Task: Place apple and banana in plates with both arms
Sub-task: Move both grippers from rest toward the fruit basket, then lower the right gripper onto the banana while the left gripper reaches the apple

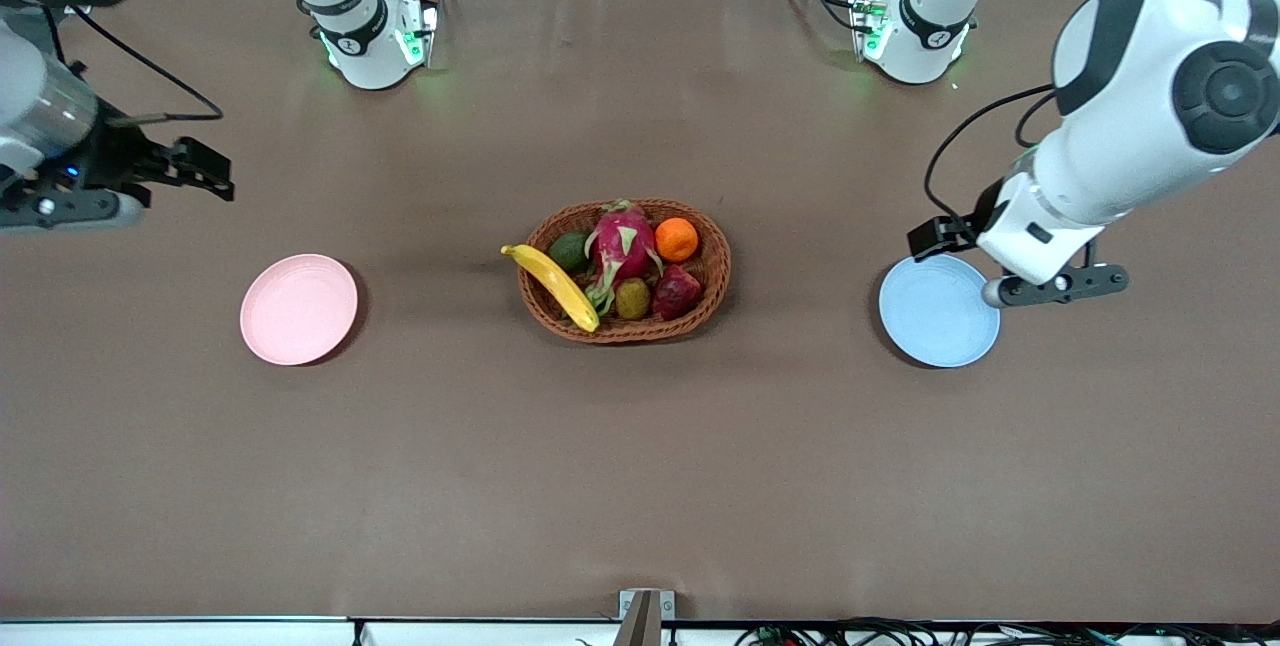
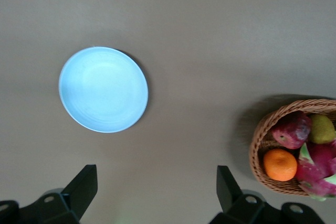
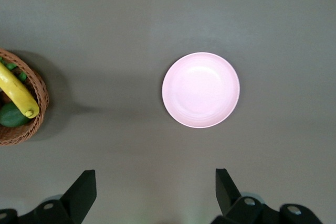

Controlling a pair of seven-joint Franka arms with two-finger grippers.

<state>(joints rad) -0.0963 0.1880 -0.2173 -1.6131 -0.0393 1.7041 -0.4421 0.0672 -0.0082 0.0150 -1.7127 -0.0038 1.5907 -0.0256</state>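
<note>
**Both grippers raised and empty; fruit in the wicker basket**

The left gripper [image 2: 155,192] hangs with its fingers spread wide, holding nothing, above the table between the basket [image 1: 628,271] and the blue plate [image 1: 938,311], close to the plate's rim. The right gripper [image 3: 153,195] is likewise spread and empty, in the air well off toward the right arm's end of the table from the basket.

The basket sits mid-table. The banana [image 1: 555,286] lies across its rim on the side toward the right arm, one tip sticking out over the edge. The apple [image 1: 676,291] rests inside, toward the left arm's end, just nearer the front camera than the orange [image 1: 677,239] and beside the dragon fruit [image 1: 620,244]. The pink plate [image 1: 298,309] lies bare toward the right arm's end from the basket, the blue plate bare toward the left arm's end.
</note>
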